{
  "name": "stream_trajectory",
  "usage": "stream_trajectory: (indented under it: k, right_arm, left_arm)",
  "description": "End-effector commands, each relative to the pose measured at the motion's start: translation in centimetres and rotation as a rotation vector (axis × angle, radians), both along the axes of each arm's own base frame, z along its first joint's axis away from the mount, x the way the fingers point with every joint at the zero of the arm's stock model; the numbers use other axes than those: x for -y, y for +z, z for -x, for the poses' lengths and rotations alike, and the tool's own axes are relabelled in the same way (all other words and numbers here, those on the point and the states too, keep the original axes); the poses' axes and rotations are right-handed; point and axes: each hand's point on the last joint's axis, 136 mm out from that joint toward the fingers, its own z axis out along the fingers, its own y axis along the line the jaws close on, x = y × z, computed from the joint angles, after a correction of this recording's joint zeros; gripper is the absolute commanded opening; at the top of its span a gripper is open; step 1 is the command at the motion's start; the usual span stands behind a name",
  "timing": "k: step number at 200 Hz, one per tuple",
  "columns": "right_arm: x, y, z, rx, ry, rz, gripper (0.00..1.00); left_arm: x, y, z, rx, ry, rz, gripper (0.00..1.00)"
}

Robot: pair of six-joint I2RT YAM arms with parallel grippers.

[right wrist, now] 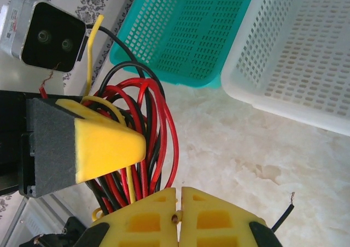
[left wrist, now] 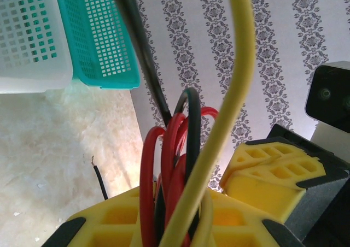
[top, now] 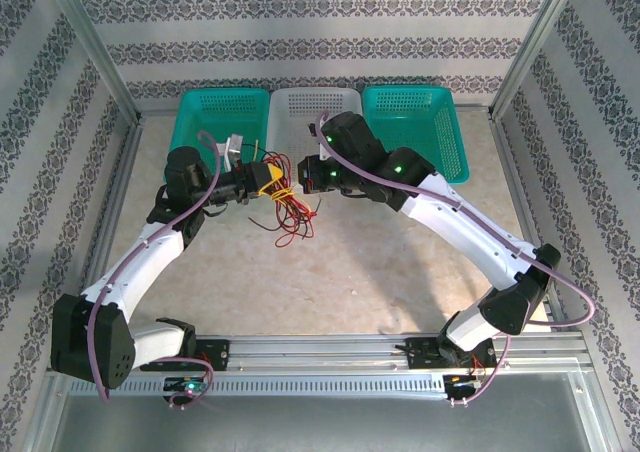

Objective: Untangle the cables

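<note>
1. Table (top: 400, 272): the marbled surface lies below both pincers.
2. Arms: the left arm (top: 130, 272) and the right arm (top: 470, 227) reach inward, so that the two pincers meet nose to nose over the far middle of the table.
3. Baskets: three stand in a row beyond the pincers. The left green basket (top: 225, 107) lies behind the left pincer, the white basket (top: 300, 107) behind the gap between the two, and the right green basket (top: 420, 112) beyond and outboard of the right pincer.
4. Left pincer (left wrist: 175, 233): its yellow pads are clamped on the cables (left wrist: 169, 159). Red, black and yellow strands rise from between them in tight loops.
5. Right pincer (right wrist: 178, 217): its pads (right wrist: 213, 219) are pressed together, with one thin strand showing in the seam. It sits just beside the left pincer, with the looped bundle passing between the two.
6. Cables, remainder: loose red ends hang below the pincers toward the table, and one black end trails free to the side.
</note>
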Motion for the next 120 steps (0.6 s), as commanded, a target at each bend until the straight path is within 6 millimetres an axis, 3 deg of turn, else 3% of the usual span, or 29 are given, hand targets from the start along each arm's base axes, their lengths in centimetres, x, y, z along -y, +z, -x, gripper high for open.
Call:
stream_trajectory:
  k: [1, 62, 93, 120]
  right_arm:
    - [0.5, 2.5, -0.6, 0.043, -0.006, -0.054, 0.00]
    - [0.9, 2.7, -4.3, -0.006, -0.040, -0.231, 0.00]
    - [0.1, 3.6, -5.7, -0.079, 0.027, -0.385, 0.00]
    - [-1.1, 2.8, -6.2, -0.127, 0.074, -0.451, 0.00]
  left_arm:
    - [0.2, 1.9, 0.9, 0.103, -0.047, 0.016, 0.00]
    - [1.0, 7.3, 2.8, 0.233, -0.156, 0.187, 0.00]
    - [1.2, 11.1, 4.8, 0.315, -0.240, 0.301, 0.00]
    - [1.1, 13.2, 5.8, 0.381, -0.249, 0.345, 0.00]
